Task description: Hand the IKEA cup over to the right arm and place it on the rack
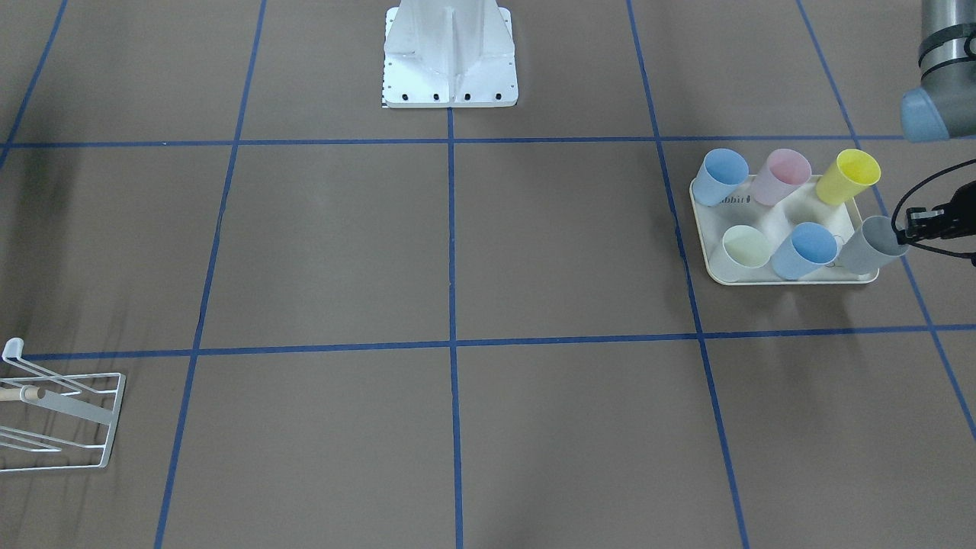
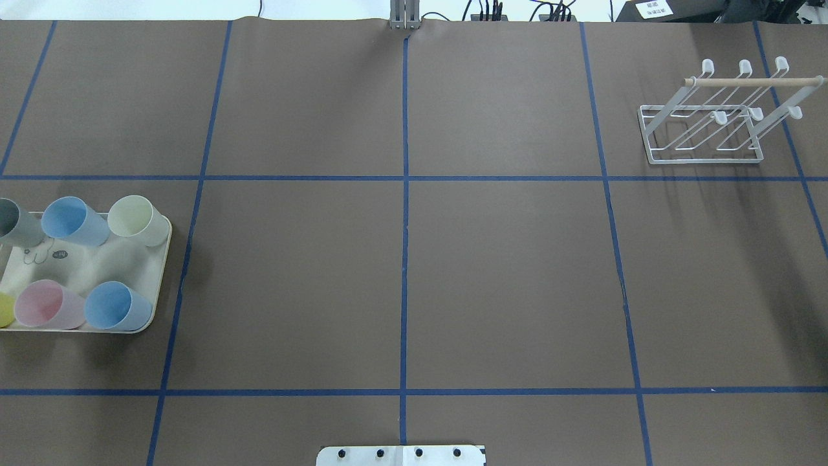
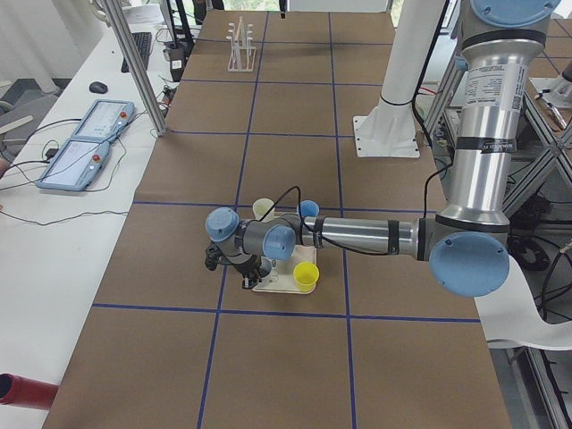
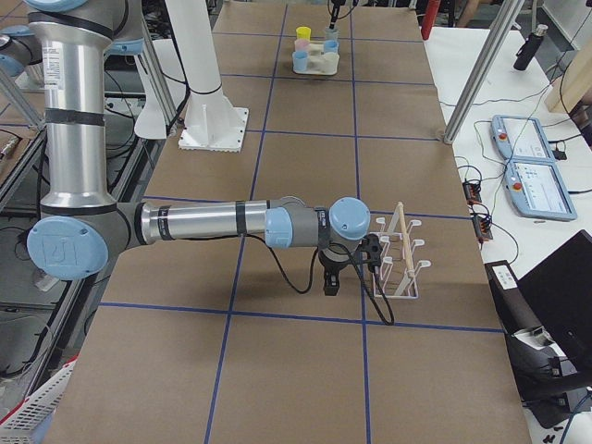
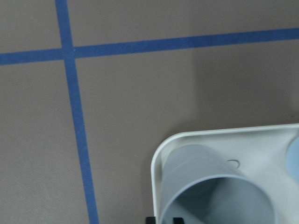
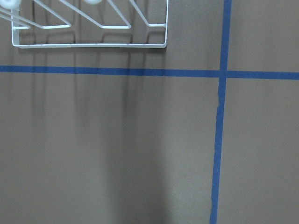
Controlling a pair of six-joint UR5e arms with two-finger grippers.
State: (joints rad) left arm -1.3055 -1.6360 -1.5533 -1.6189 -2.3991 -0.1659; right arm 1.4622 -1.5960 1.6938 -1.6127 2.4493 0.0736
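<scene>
Several IKEA cups stand on a cream tray (image 1: 785, 279) on my left side. The grey cup (image 1: 873, 245) is at the tray's outer corner. My left gripper (image 1: 912, 226) is at its rim. In the left wrist view the grey cup (image 5: 205, 186) fills the lower right, and two black fingertips (image 5: 150, 220) straddle its wall with a narrow gap, shut on it. The white wire rack (image 2: 711, 123) with a wooden dowel stands far right, empty. My right gripper (image 4: 331, 282) hangs beside the rack (image 4: 398, 259), and I cannot tell whether it is open or shut.
Also on the tray are two blue cups (image 1: 720, 177) (image 1: 804, 250), a pink cup (image 1: 784, 177), a yellow cup (image 1: 846, 177) and a pale green cup (image 1: 747, 248). The white robot base (image 1: 450, 53) stands at mid table. Blue tape lines grid the brown surface.
</scene>
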